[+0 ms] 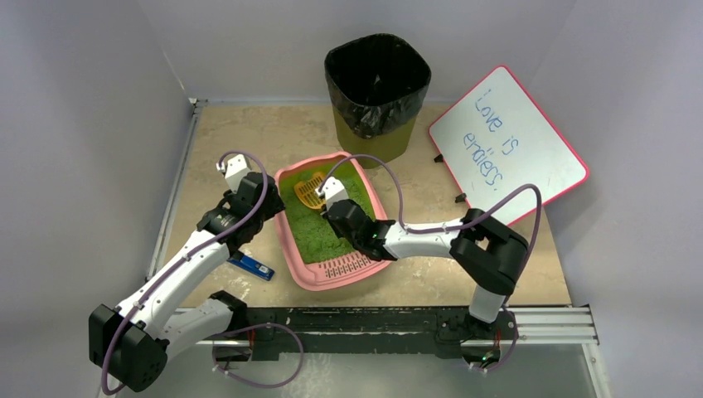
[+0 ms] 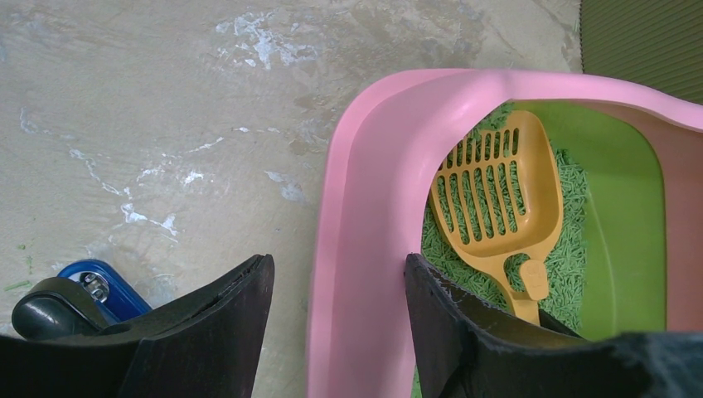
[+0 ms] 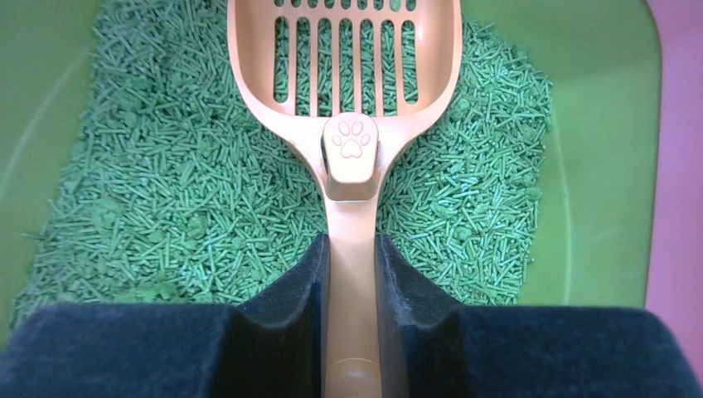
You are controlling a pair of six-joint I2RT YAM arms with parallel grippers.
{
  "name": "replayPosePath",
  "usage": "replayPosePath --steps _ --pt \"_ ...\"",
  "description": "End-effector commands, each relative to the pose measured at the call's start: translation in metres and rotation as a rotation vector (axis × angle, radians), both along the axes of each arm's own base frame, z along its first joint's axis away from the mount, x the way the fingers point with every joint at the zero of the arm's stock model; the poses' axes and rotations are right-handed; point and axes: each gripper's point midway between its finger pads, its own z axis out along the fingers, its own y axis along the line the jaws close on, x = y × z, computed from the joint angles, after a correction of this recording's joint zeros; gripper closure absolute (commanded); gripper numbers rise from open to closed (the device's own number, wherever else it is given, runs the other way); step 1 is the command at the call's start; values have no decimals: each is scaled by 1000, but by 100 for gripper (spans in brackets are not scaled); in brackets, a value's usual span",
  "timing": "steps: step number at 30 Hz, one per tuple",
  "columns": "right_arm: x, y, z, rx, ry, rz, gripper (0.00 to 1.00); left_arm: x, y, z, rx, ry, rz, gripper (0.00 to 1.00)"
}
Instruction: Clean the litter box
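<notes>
The pink litter box point(image 1: 292, 249) lies at the table's middle, its grate lip toward the arms, with green litter point(image 1: 319, 232) inside. An orange slotted scoop point(image 1: 310, 192) rests on the litter at the far end. My right gripper point(image 1: 329, 201) is shut on the scoop's handle point(image 3: 351, 274), and the scoop head point(image 3: 351, 149) lies flat on the litter point(image 3: 166, 191). My left gripper point(image 2: 338, 259) is open and straddles the box's left rim point(image 2: 365, 166). Its inner finger touches the rim's inside and its outer finger stands apart. The scoop point(image 2: 493, 191) shows beyond it.
A tall olive bin with a black bag point(image 1: 377, 83) stands behind the box. A pink-framed whiteboard point(image 1: 506, 145) leans at the back right. A small blue object point(image 1: 251, 266) lies on the table left of the box, also in the left wrist view point(image 2: 99, 282).
</notes>
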Motion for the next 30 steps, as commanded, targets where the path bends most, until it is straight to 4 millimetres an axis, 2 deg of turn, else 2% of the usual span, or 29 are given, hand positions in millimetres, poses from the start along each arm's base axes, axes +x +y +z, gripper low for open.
replayPosePath --steps 1,7,11,17,23,26,30 --pt "19 -4 13 28 -99 -55 100 1 0 6 -10 -16 -6 41" --pt "13 -5 16 84 -129 -18 100 2 2 9 4 -20 -6 41" --pt "12 -11 15 70 -132 -27 100 1 9 15 40 -24 6 41" --pt "10 -14 13 55 -142 -11 100 2 7 18 32 -27 2 41" --pt "4 -15 28 66 -152 28 100 0 3 20 6 -27 -7 41" --pt "-1 -17 40 87 -169 48 100 -1 2 28 -11 -41 -9 41" --pt "-3 -22 46 93 -181 49 100 -3 2 38 -26 -59 -10 41"
